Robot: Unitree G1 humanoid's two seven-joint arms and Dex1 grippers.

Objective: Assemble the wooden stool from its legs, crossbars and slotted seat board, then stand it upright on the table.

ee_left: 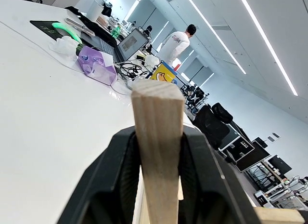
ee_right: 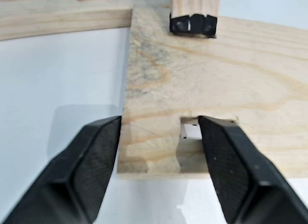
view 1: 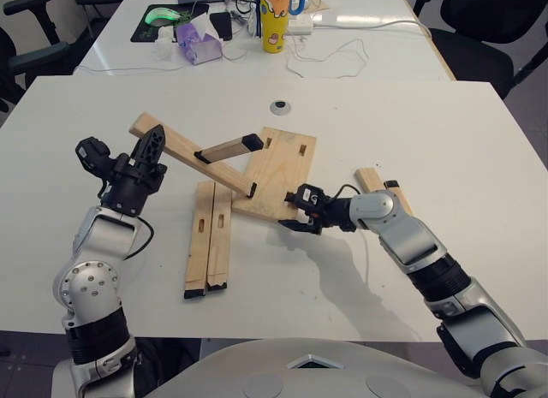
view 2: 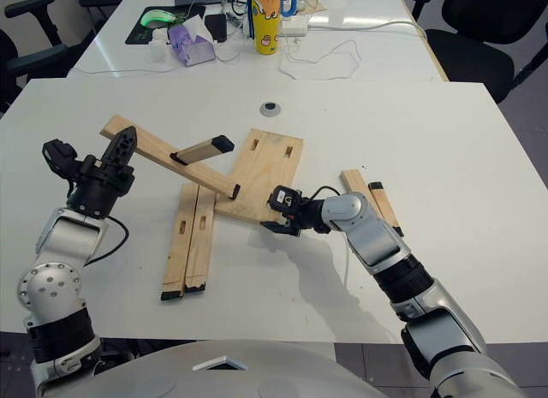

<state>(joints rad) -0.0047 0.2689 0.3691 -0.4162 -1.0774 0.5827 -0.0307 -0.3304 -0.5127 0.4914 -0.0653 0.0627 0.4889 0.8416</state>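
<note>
an open-plan office, with white desks (view 1: 385,60), swivel chairs (view 1: 488,30), a laptop (ee_left: 130,43) and strip lights (ee_left: 265,41)

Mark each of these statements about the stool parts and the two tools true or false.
1. The left tool is shut on one end of a wooden leg. True.
2. The right tool is clamped on a crossbar. False: it is open, with a finger on either side of the near edge of the seat board.
3. Two legs lie flat, side by side, on the table. True.
4. The stool stands assembled and upright. False: the seat board lies on the table and its visible slots are empty.
5. The yellow cup stands among the stool parts. False: it is on the farther table behind.
</note>
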